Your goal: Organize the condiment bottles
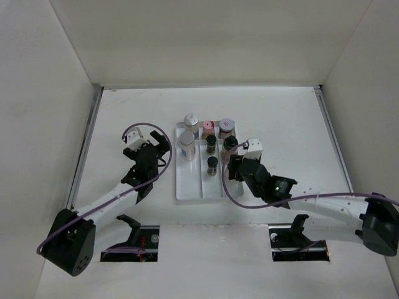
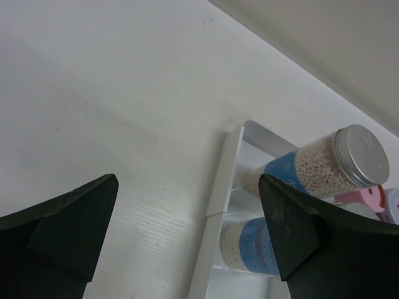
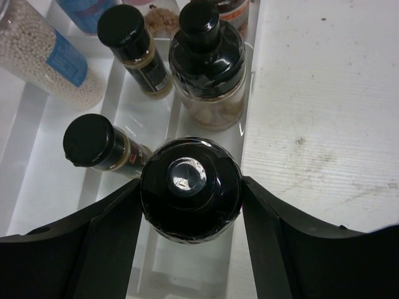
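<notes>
A white three-compartment tray [image 1: 182,192] lies mid-table. My right gripper [image 1: 232,164] is shut on a black-capped bottle [image 3: 189,163], both jaws against its cap, holding it upright over the tray's right compartment [image 3: 187,271]. Just beyond stands another black-capped jar [image 3: 209,62]. Two small black-capped spice bottles [image 3: 134,47] [image 3: 100,146] stand in the middle compartment. A bottle of white beads with a blue label [image 3: 47,56] stands in the left one. My left gripper [image 1: 151,146] is open and empty over the table, left of the tray [image 2: 218,205].
At the tray's far end stand a white-capped bottle [image 1: 191,119], a pink-capped one [image 1: 207,126] and a silver-capped one [image 1: 225,126]. The left wrist view shows a silver-capped bead bottle [image 2: 324,165]. White walls enclose the table on three sides.
</notes>
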